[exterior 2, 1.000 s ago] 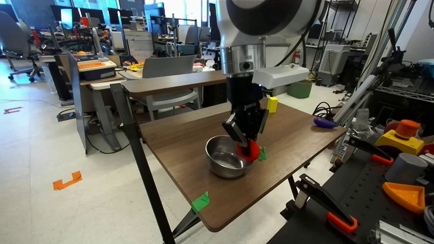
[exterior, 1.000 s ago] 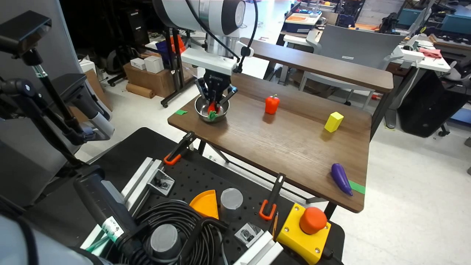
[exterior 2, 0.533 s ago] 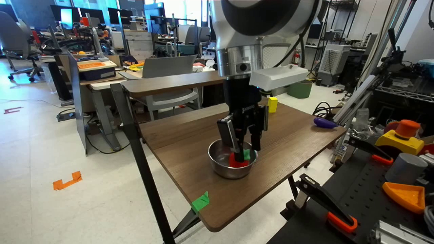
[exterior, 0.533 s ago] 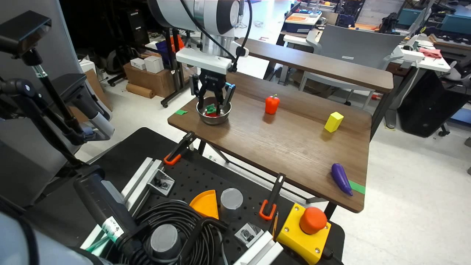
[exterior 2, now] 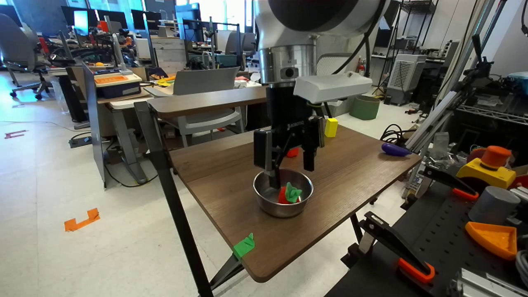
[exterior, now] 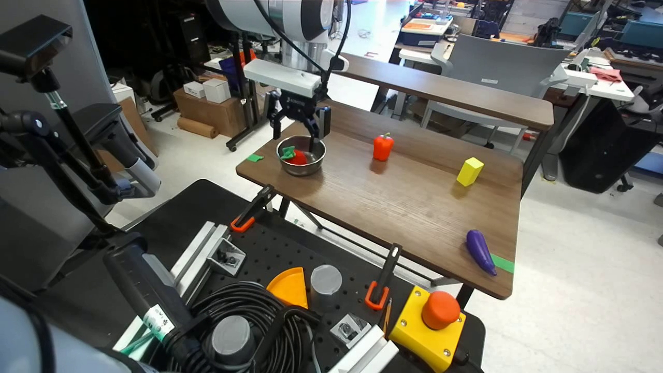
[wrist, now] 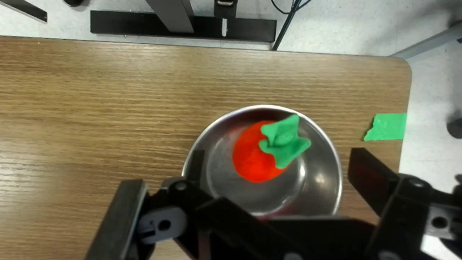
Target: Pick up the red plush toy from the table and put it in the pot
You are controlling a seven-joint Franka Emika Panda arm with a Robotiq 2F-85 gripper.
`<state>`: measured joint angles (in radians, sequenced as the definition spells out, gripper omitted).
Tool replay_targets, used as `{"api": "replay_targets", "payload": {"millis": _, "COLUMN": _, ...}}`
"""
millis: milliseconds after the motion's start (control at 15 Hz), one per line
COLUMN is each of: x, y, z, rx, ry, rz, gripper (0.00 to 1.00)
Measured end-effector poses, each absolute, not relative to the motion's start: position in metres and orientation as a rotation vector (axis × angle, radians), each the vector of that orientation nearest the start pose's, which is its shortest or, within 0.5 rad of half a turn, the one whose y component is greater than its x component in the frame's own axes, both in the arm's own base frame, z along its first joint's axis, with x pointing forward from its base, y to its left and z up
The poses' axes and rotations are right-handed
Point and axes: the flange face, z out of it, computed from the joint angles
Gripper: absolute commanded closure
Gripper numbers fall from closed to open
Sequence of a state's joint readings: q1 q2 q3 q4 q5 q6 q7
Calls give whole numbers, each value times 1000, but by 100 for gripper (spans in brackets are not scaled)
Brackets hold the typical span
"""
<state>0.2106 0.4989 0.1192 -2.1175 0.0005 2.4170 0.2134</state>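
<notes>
The soft, green-topped red toy [wrist: 265,153] lies in the round, shiny metal pot [exterior 2: 276,209] below the gripper [exterior 2: 291,175], which points down, spread wide.

Light bright overall. In an exterior view the windows [exterior 2: 222,10] burn out to white; in an exterior view I log a soft dark patch below the pepper [exterior: 383,148]. Wrist view: glints on the pot [wrist: 319,177] (one quite strong), my gripper [wrist: 278,160] near black, soft-edged.

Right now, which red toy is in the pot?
The leafy-topped plush; the red pepper stands outside the pot, on the table.
</notes>
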Motion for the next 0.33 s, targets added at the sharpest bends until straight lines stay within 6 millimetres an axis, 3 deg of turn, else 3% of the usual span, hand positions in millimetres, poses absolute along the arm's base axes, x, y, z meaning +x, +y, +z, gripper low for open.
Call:
{"api": "replay_targets", "payload": {"millis": 200, "x": 528, "y": 180, "z": 164, "rx": -3077, "ry": 27, "rz": 272, "gripper": 0}}
{"api": "replay_targets", "payload": {"millis": 333, "x": 529, "y": 178, "z": 164, "rx": -3072, "ry": 63, "rz": 269, "gripper": 0}}
